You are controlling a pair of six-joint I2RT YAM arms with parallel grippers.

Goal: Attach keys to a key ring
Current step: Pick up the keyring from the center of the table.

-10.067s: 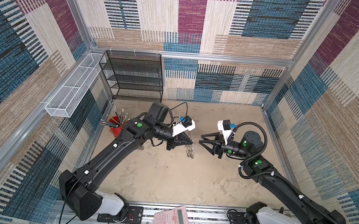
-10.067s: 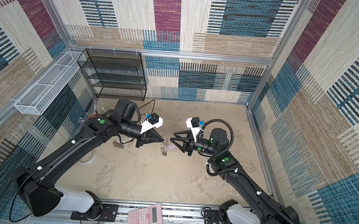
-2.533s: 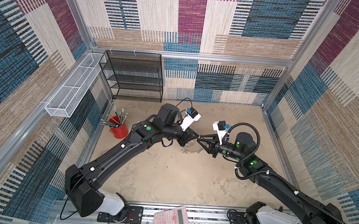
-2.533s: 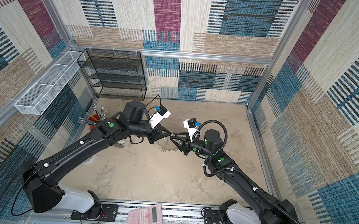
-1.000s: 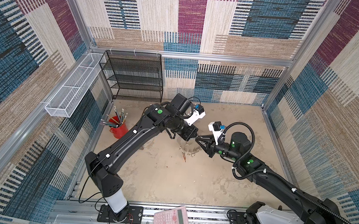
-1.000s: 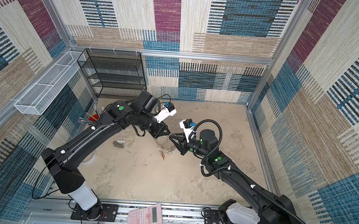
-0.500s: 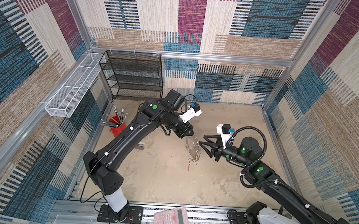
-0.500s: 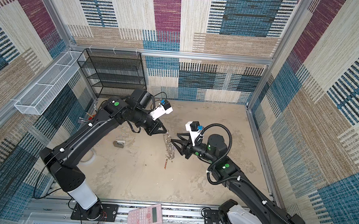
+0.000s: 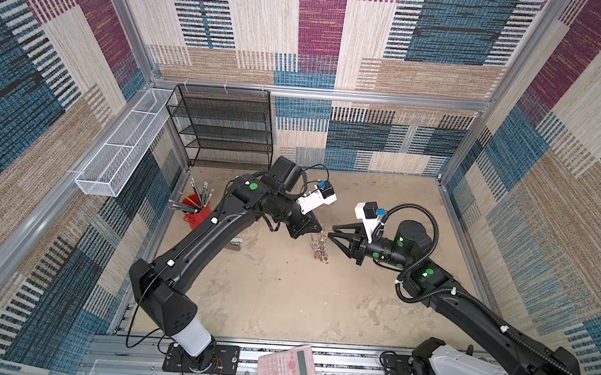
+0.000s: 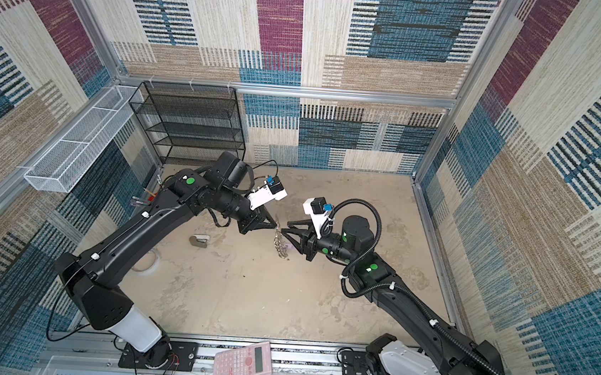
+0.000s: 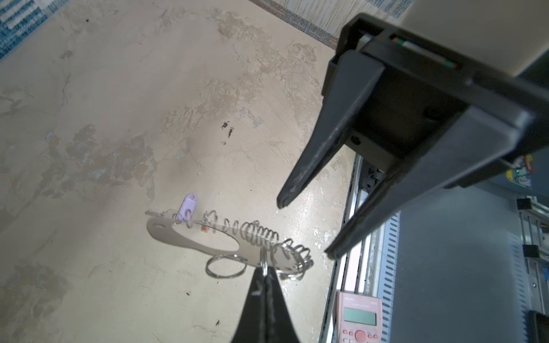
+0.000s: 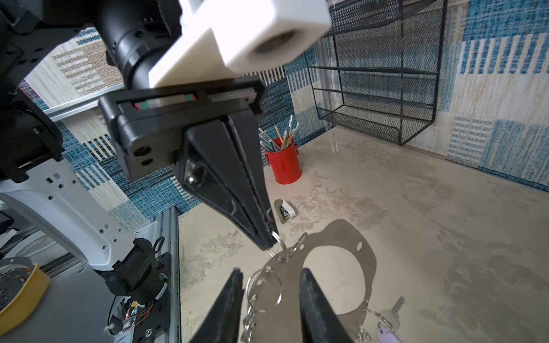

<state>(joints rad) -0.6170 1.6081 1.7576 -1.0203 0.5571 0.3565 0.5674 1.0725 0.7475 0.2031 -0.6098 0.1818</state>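
In both top views the left arm [image 9: 205, 239] rises from its base at the near edge of the table [image 9: 282, 294], bends at the elbow and reaches to the middle. The right arm [image 9: 466, 307] comes from the other near corner with its forearm low and almost level. The two grippers point at each other, tip against tip, close together. The left gripper [image 9: 319, 231] [image 10: 274, 225] is fully closed. In the right wrist view its fingertips [image 12: 269, 240] pinch one silver split ring of the key ring [image 12: 338, 237], and the grey band hangs from this ring above the table [image 9: 319, 247]. I cannot tell if its low end touches the surface. The right gripper [image 11: 306, 227] [image 12: 271, 285] has its jaws moderately apart and holds nothing; its tips are just beside the end of the band near the pinched ring. The lilac key [image 11: 188, 205] hangs on a ring at the far end of the band.
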